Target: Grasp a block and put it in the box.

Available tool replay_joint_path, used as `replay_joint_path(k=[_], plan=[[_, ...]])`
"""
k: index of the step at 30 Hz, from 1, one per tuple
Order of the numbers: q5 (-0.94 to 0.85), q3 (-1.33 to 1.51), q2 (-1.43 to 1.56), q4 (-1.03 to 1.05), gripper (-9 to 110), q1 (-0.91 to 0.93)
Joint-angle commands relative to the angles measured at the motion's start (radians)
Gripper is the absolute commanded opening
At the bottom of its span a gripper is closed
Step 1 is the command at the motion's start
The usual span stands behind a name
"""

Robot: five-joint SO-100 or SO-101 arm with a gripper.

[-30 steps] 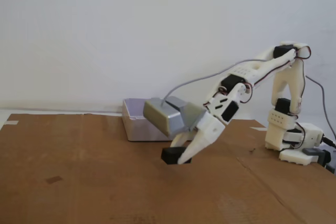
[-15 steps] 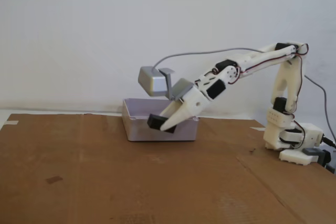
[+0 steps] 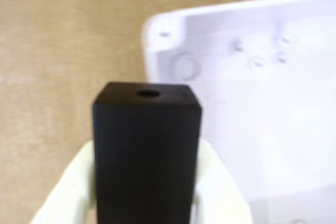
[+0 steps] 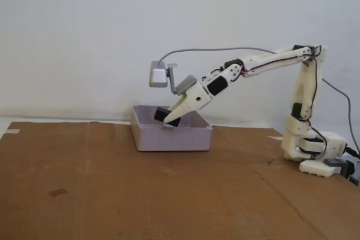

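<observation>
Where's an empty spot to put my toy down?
The brown board left of and in front of the box is bare. It is crowded above the box, where the end effector holds the block.

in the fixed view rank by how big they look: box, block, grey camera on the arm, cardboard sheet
1. cardboard sheet
2. box
3. grey camera
4. block, partly hidden by the gripper

Camera and block look close in size, so that order is unsure.

Block (image 3: 147, 156) matte black; box (image 4: 171, 137) pale lilac-grey; arm (image 4: 270, 63) white; cardboard (image 4: 112, 195) brown.
</observation>
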Motion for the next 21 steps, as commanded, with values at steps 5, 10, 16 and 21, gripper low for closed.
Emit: replay_joint_path(k=[5,10,16,21], plan=[[-0.009,-0.051,0.132,-0.021,6,0.086],[-0.009,-0.048,0.132,-0.021,6,0.138],[-0.009,-0.029,0.123,-0.023,6,0.201],[-0.009,-0.018,0.083,-0.025,6,0.239]])
